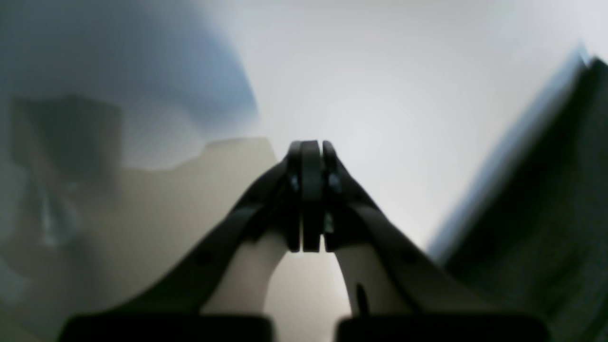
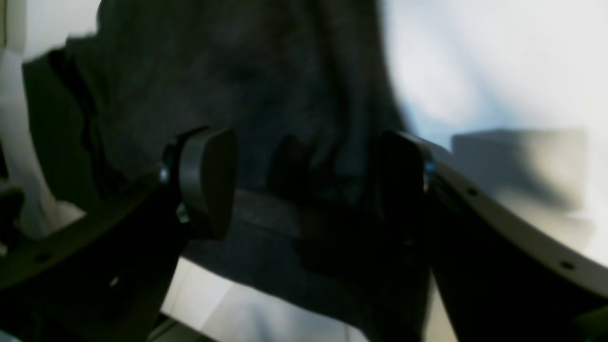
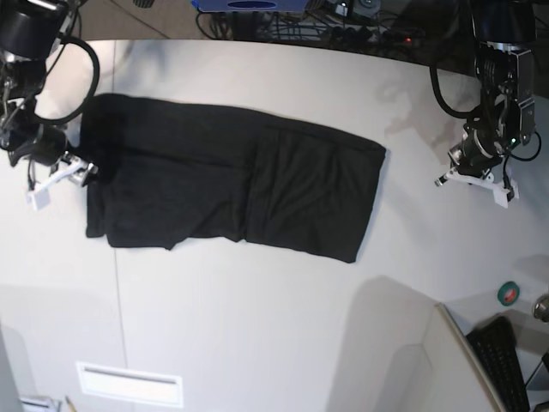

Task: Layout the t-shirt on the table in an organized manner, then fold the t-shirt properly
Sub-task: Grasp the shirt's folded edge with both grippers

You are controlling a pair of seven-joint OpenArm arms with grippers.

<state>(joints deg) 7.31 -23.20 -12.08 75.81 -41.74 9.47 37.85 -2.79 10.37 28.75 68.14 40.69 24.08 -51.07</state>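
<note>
Black cloth fills the right wrist view between the two pads of the right gripper [image 2: 304, 180], whose jaws stand apart and astride the edge of the t-shirt [image 3: 232, 184] rather than pinching it. From the base view the t-shirt lies as a long dark band across the upper middle of the table [image 3: 274, 318], its right part already doubled over along a straight crease, the right gripper at its far end near a thin dark seam line [image 3: 117, 283]. Well apart on the other side, the left gripper [image 1: 311, 199] hangs over bare tabletop with its fingers pressed together on nothing — the cloth only shows at the edge of its view. The risk is likely a shallow bite: if the open jaws close on one layer only, the fold could drag crooked or bunch — and the single-sided pull may skew the whole band.
</note>
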